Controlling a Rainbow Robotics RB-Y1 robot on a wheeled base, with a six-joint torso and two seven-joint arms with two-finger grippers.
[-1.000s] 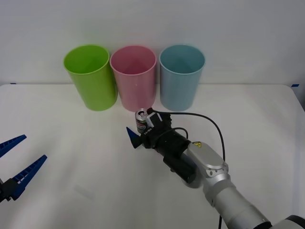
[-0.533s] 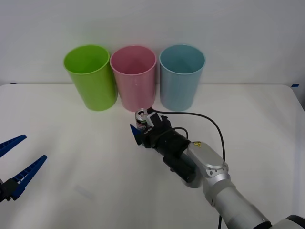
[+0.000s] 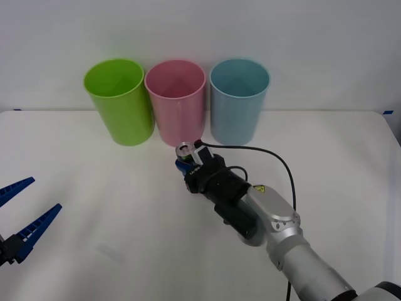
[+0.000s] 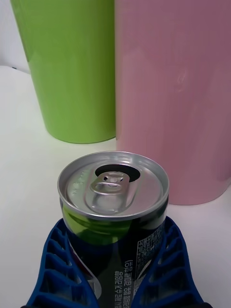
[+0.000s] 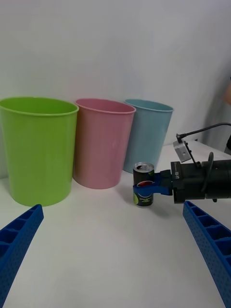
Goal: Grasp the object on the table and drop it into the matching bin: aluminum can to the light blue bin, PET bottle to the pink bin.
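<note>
1. My right pincer [image 3: 183, 167] is closed around the aluminum can [image 3: 185, 153], one blue ribbed finger [image 4: 57, 269] pressed on each side of its dark body.
2. The can stands upright on the white bench [image 3: 94, 188], just in front of the pink bin [image 3: 175, 100], near that bin's base.
3. From my right wrist, the can's silver top [image 4: 113, 185] with its pull-tab faces up, and the label below it shows green, dark blue and small print.
4. Seen from my left wrist, the can [image 5: 143, 191] sits on the bench in front of the gap between the pink bin [image 5: 103, 142] and the light blue bin [image 5: 147, 134], with my right pincer [image 5: 151, 188] gripping it around the middle from the light blue bin's side.
5. The light blue bin [image 3: 239, 100] stands just beside the pink bin, on the side of my right arm.
6. A lime green bin [image 3: 119, 100] stands just beside the pink bin on its other side; all three bins are upright in a row along the far edge of the bench, against a white wall.
7. My left pincer [image 3: 22, 216] hangs wide open and holds nothing, well apart from the pink bin, over the near left part of the bench.
8. A black cable [image 3: 263, 153] loops from my right wrist over the bench, on the light blue bin's side of the can.
</note>
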